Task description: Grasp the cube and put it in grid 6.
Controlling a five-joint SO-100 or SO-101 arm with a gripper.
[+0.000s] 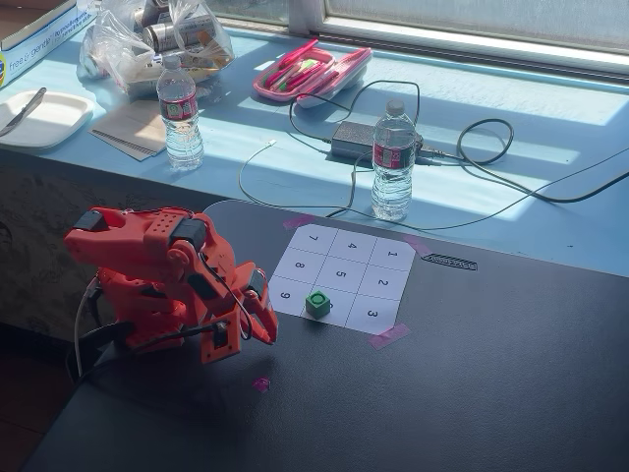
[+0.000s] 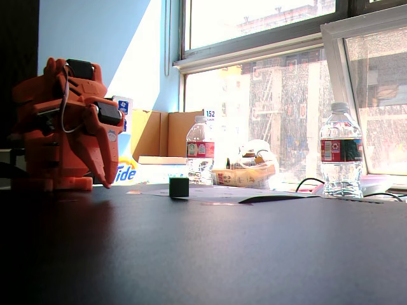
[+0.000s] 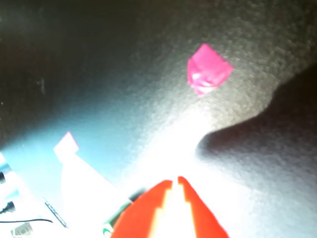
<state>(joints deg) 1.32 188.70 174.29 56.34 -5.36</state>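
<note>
Pink tray (image 1: 313, 74) at 12 o'clock holds pens. Green cube (image 1: 317, 303) sits on the numbered sheet (image 1: 344, 275). Hand (image 1: 265, 329) nearly closed, empty.

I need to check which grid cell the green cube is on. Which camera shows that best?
The raised fixed view: the green cube sits on the numbered grid, covering a cell. The low fixed view shows it edge-on, without numbers. The wrist view is overexposed.
</note>
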